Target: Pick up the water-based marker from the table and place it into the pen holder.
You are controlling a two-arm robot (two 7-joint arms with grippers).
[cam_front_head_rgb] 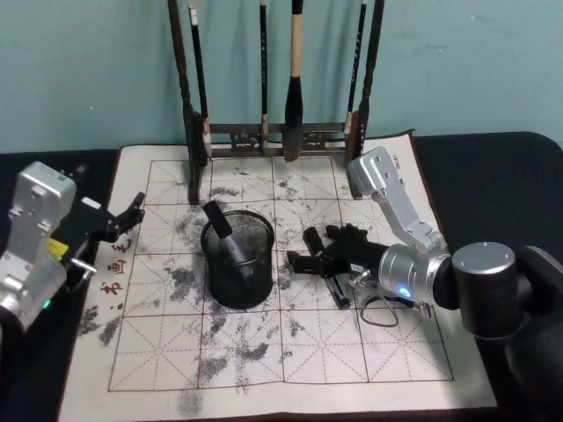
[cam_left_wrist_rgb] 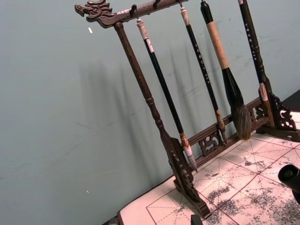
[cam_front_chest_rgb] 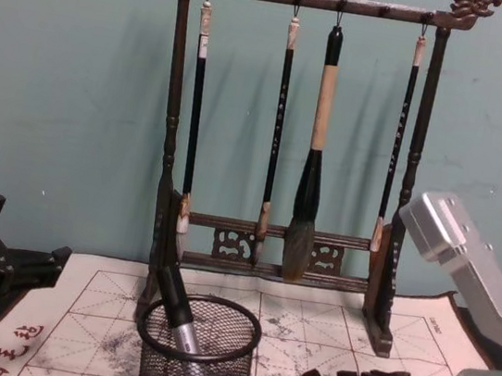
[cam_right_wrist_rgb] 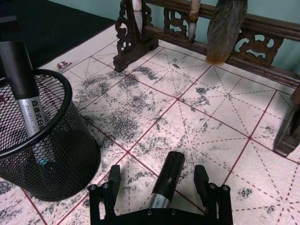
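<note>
Lying between the fingers (cam_right_wrist_rgb: 114, 177) of the right gripper (cam_right_wrist_rgb: 157, 172): one water-based marker (cam_right_wrist_rgb: 164, 187). It has a glossy black cap and a silver-grey barrel with dark print. The cap end reaches just beyond the fingertips. The fingers stand spread wide, one on each side of the marker, neither touching it. Location: on the mat (cam_front_head_rgb: 290, 352), at 3 o'clock of the pen holder (cam_front_head_rgb: 230, 290), near it but apart.

Pen holder: round black wire-mesh cup with a thick rim, upright near the mat's middle. Contents: a second marker (cam_front_head_rgb: 220, 232) with the same black cap and grey printed barrel. It leans against the rim toward 11 o'clock, cap upward and standing above the rim.

Left gripper (cam_front_head_rgb: 132, 215): at 9 o'clock of the holder, over the mat's edge, fingers parted.

Edges: the mat is pale, ruled in a red grid and blotched with ink, laid on a black table (cam_front_head_rgb: 501, 167). The brush rack (cam_front_chest_rgb: 171, 121) stands along the mat's 12 o'clock edge, with one foot near the holder at 11 o'clock. Four brushes (cam_front_chest_rgb: 324, 95) hang from it.

Open room: a strip of bare mat separates the holder's wall from the nearer finger. More bare mat lies between the holder and the rack. A wide stretch runs from 5 to 7 o'clock of the holder down to the mat's near edge.
</note>
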